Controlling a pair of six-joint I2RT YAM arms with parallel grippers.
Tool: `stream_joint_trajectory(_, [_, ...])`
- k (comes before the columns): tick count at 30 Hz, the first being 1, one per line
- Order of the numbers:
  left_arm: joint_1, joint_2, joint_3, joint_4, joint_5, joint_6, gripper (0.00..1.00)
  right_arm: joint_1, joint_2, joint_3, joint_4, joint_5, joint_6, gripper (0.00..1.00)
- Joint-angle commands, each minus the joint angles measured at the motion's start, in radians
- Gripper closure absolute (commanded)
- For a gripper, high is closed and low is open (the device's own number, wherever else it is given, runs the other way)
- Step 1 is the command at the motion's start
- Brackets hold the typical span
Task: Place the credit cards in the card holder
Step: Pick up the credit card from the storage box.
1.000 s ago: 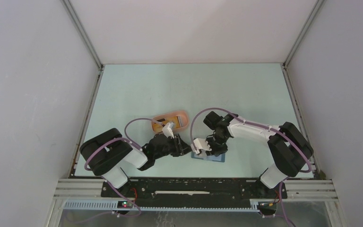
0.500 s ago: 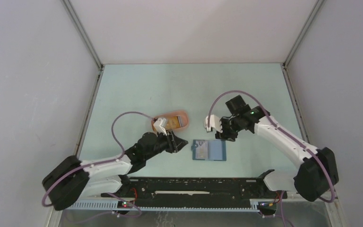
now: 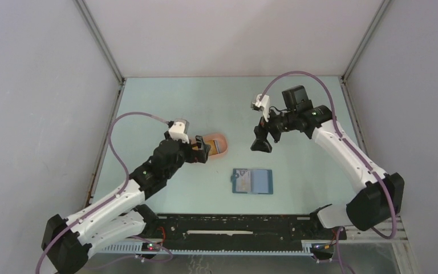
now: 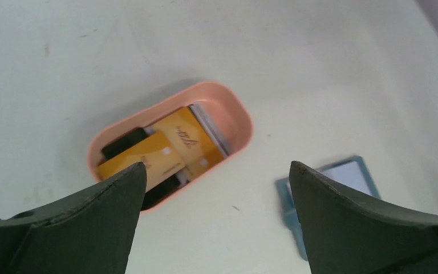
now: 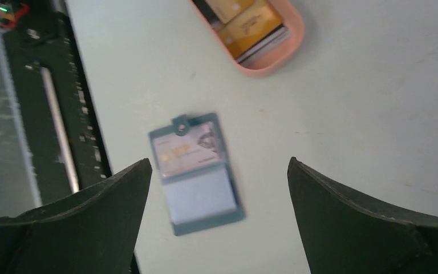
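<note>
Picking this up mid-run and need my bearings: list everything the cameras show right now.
cards: several, yellow-orange, black and whitish, piled in the tray
tray: 1, salmon pink, oval, on the table left of the holder in the top view
holder: 1, dark blue with lighter blue inside, lying open on the table near the arm bases; what looks like a pale printed card sits in one half
table: 1, pale green
left arm: 1, white and black, jaws open and holding nothing, above the tray
right arm: 1, white and black, jaws open and holding nothing, raised beyond the holder
</note>
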Motion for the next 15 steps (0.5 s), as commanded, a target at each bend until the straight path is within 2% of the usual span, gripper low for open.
stream_joint_trajectory(1, [0.06,0.093,0.127,-0.138,0.012,0.037,0.02,-0.01,0.071,-0.015,0.041,-0.174,0.188,0.03])
stream_joint_trajectory(5, [0.091,0.128,0.123,-0.152,-0.04,-0.021,0.05,-0.007,0.147,-0.016,0.203,-0.31,0.454,0.08])
stream_joint_trajectory(10, [0.206,0.068,0.017,-0.075,0.048,-0.095,0.16,0.043,0.307,0.001,0.521,-0.344,0.82,0.17])
stream_joint_trajectory(15, [0.286,-0.001,-0.065,-0.053,0.08,-0.136,0.18,0.152,0.476,0.126,0.547,-0.232,0.897,0.21])
